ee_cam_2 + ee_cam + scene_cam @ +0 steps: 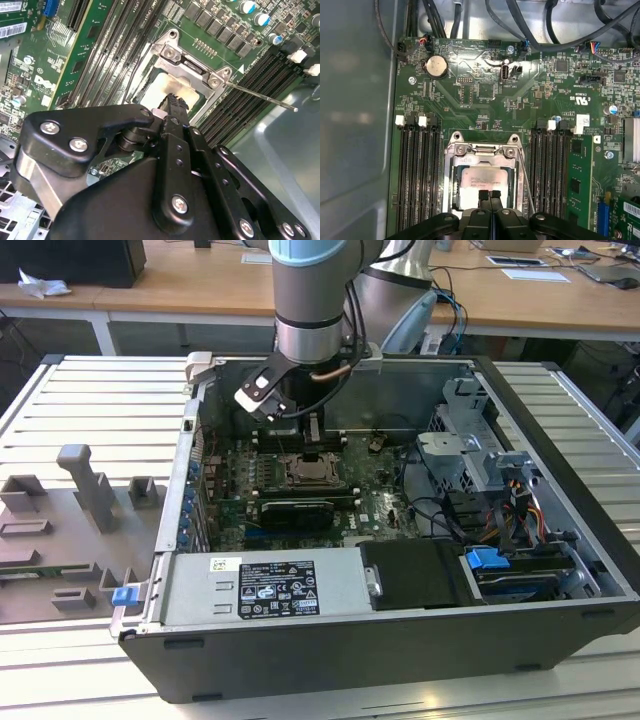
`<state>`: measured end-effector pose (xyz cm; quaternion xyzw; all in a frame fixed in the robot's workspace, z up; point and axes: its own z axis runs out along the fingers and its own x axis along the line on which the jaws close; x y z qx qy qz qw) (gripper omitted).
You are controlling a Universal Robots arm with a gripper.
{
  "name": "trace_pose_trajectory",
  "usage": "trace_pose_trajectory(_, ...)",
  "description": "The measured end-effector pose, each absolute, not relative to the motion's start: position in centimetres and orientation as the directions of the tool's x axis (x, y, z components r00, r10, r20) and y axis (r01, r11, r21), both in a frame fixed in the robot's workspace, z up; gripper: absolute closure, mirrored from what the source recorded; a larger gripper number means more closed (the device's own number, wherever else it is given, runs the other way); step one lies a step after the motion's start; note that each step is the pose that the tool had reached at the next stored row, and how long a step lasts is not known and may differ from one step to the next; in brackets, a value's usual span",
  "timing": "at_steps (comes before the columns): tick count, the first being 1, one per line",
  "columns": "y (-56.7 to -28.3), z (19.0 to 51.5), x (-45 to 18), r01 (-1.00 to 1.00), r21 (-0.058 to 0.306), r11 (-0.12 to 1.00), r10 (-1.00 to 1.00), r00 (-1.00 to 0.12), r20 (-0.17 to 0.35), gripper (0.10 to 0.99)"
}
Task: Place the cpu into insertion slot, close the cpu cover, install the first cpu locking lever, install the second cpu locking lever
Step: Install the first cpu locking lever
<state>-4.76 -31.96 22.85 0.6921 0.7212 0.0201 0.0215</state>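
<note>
Over the cpu [480, 180] | pincer [489, 195] closed together | second wrist view: locking lever [260, 95] juts free

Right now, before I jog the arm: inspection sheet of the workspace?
Surface: slatted metal table, open computer case lying on it.
Job's things: cpu lies in the cpu cover window; cover looks down; one locking lever sticks out, looks unlatched.
Clutter: grey fixture blocks at the exterior view's left.
Grippers: gripper shut, tips over the cpu.
Cables: black cables along the board edge; coloured wires in the case.
Surroundings: wooden desks behind.
</note>
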Motion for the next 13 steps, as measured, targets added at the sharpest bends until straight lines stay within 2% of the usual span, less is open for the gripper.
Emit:
trace_pose_trajectory(9, -32.0, 24.5, -4.8, 0.998, 0.056, 0.041, 0.999, -0.041, -0.003, 0.980)
trace_pose_trajectory(11, -31.9, 25.3, -4.8, 0.998, 0.056, 0.041, 0.999, -0.041, -0.003, 0.980)
trace_pose_trajectory(13, -31.9, 27.9, -4.8, 0.998, 0.056, 0.041, 0.999, -0.041, -0.003, 0.980)
